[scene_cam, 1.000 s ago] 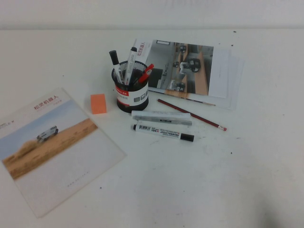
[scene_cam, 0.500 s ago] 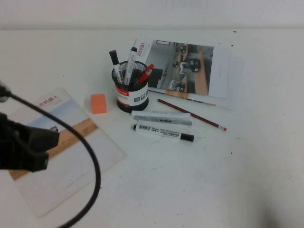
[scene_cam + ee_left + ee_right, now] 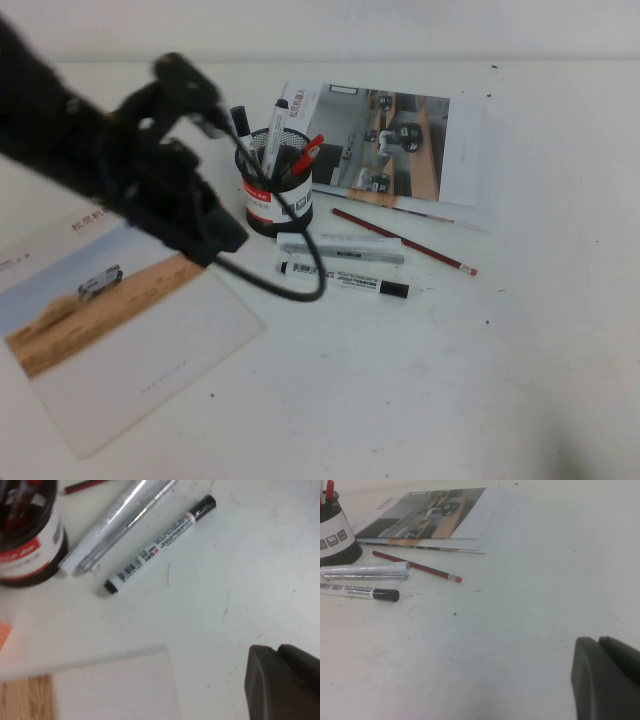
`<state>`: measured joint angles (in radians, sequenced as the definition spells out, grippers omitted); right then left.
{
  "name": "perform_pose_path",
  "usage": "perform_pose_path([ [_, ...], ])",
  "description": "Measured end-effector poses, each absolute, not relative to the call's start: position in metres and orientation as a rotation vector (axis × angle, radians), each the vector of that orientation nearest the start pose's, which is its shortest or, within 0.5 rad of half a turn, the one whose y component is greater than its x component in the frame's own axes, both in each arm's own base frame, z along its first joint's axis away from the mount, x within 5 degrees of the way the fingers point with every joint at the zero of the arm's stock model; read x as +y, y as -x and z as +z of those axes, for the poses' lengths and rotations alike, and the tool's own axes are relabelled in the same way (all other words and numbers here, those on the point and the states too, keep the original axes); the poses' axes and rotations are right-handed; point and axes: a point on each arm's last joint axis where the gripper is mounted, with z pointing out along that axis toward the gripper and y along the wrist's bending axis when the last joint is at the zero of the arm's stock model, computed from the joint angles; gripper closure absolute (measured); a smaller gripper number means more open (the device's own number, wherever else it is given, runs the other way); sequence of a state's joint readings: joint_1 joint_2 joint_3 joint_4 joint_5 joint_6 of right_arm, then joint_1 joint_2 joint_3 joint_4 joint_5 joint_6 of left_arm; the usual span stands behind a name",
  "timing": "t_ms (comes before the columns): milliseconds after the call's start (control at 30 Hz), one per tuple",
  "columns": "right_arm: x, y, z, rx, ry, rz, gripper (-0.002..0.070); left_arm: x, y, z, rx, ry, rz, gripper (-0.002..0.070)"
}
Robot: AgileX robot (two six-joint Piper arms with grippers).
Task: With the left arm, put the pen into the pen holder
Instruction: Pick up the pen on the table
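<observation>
Over the left half of the worktop, the left arm (image 3: 90, 150) is now reaching in from the far-left corner; half a second ago it was only entering at the left edge, low over the landscape brochure (image 3: 120, 330). The left gripper (image 3: 205, 232) is hanging above the brochure's far corner, just left of the pen holder (image 3: 278, 205) and well short of the pen. Its jaws are pressed together, and it is carrying nothing visible. A loose black cable (image 3: 300, 290) is looping down from the wrist and crossing in front of the holder, close to the pen's tail end.

Toward the middle, the pen (image 3: 345, 279) is lying flat and untouched, exactly where it lay before, parallel to the grey bar (image 3: 340, 246) and on its near side, cap pointing right. The red pencil (image 3: 410, 243) is lying slantwise beyond it.

At the right, the right gripper (image 3: 605, 677) is sitting low over bare worktop, out of the high view; its jaws are shut.

Judging from this, the approach is under way and the grasp is yet to come.
</observation>
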<state>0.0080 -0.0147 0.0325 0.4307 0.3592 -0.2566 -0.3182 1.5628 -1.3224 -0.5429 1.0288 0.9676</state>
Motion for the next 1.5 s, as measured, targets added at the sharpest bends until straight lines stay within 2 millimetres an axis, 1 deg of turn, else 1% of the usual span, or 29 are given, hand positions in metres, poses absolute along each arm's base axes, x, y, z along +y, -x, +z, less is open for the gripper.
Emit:
perform_pose_path([
  [133, 0.014, -0.053, 0.174, 1.834, -0.026, 0.246, 0.0698, -0.169, -0.318, 0.306, 2.176, -1.552, -0.434, 0.0676],
  [267, 0.014, -0.053, 0.174, 1.834, -0.026, 0.246, 0.0698, -0.196, -0.335, 0.294, 2.123, -1.773, -0.373, 0.0676],
  [300, 0.014, -0.053, 0.174, 1.834, -0.026, 0.246, 0.0698, -0.201, -0.339, 0.292, 2.111, -1.803, -0.36, 0.0676],
  [467, 0.014, -0.053, 0.174, 1.834, -0.026, 0.246, 0.0698, -0.234, -0.361, 0.264, 2.02, -1.97, -0.33, 0.0676],
  [633, 0.014, -0.053, 0.174, 1.834, -0.026, 0.246, 0.0698, -0.267, -0.369, 0.24, 1.883, -2.124, -0.31, 0.0676],
  [733, 0.014, -0.053, 0.174, 1.834, -0.026, 0.246, 0.0698, -0.281, -0.37, 0.228, 1.764, -2.232, -0.291, 0.0676],
  [800, 0.014, -0.053, 0.174, 1.834, -0.026, 0.246, 0.0698, -0.287, -0.372, 0.219, 1.711, -2.285, -0.283, 0.0676],
  [867, 0.014, -0.053, 0.174, 1.834, -0.026, 0.246, 0.0698, -0.287, -0.375, 0.212, 1.691, -2.315, -0.268, 0.0676],
  [967, 0.014, -0.053, 0.174, 1.834, -0.026, 0.246, 0.0698, -0.287, -0.376, 0.207, 1.678, -2.342, -0.252, 0.0674],
  [1033, 0.014, -0.053, 0.174, 1.834, -0.026, 0.246, 0.0698, -0.285, -0.377, 0.207, 1.673, -2.356, -0.226, 0.0655],
  [1100, 0.014, -0.053, 0.174, 1.834, -0.026, 0.246, 0.0698, -0.284, -0.378, 0.207, 1.674, -2.368, -0.193, 0.0596],
  [1200, 0.014, -0.053, 0.174, 1.834, -0.026, 0.246, 0.0698, -0.281, -0.38, 0.206, 1.675, -2.384, -0.152, 0.0451],
  [1267, 0.014, -0.053, 0.174, 1.834, -0.026, 0.246, 0.0698, -0.281, -0.38, 0.204, 1.676, -2.391, -0.146, 0.0378],
  [1300, 0.014, -0.053, 0.174, 1.834, -0.026, 0.246, 0.0698, -0.281, -0.381, 0.203, 1.678, -2.393, -0.147, 0.0356],
  [1367, 0.014, -0.053, 0.174, 1.834, -0.026, 0.246, 0.0698, -0.282, -0.381, 0.2, 1.682, -2.397, -0.151, 0.0333],
  [1500, 0.014, -0.053, 0.174, 1.834, -0.026, 0.246, 0.0698, -0.283, -0.384, 0.191, 1.689, -2.405, -0.15, 0.0317],
])
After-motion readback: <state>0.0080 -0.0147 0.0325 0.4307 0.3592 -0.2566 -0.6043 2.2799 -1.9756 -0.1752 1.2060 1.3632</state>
